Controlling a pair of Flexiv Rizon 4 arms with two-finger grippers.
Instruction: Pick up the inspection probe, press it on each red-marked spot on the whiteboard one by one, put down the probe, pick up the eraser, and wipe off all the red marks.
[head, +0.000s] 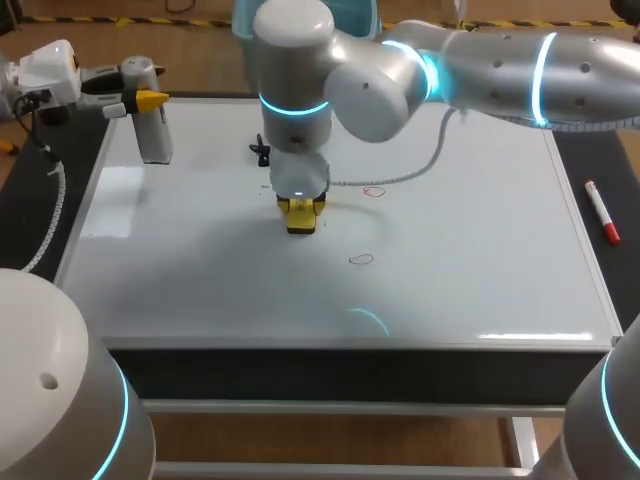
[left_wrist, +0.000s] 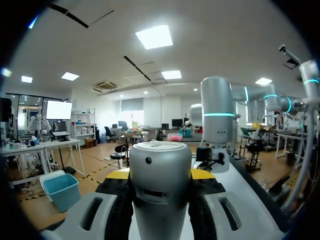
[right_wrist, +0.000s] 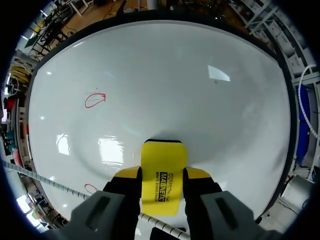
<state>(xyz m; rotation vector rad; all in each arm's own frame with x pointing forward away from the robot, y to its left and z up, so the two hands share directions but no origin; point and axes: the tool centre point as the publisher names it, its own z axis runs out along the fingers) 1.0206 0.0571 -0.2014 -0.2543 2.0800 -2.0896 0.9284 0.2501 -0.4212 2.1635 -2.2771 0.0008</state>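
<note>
The whiteboard (head: 450, 280) covers the table. My right arm reaches in past the middle; its gripper (head: 301, 215) points straight down, shut on the yellow eraser (head: 301, 218), which is down at the board. In the right wrist view the eraser (right_wrist: 164, 160) sits between the yellow-tipped fingers (right_wrist: 127, 174). Two red marks remain: one (head: 373, 191) just right of the eraser, one (head: 361, 259) nearer the front; both appear in the right wrist view (right_wrist: 95, 100), (right_wrist: 91, 188). My left gripper (head: 140, 100) at the far left corner is shut on the grey cylindrical probe (head: 155, 135), which stands upright (left_wrist: 160, 185).
A red marker pen (head: 602, 212) lies off the board's right edge. A small black part of the right arm's wrist shows behind the right gripper. The right arm's coiled cable (head: 400, 175) hangs low over the board near the upper red mark.
</note>
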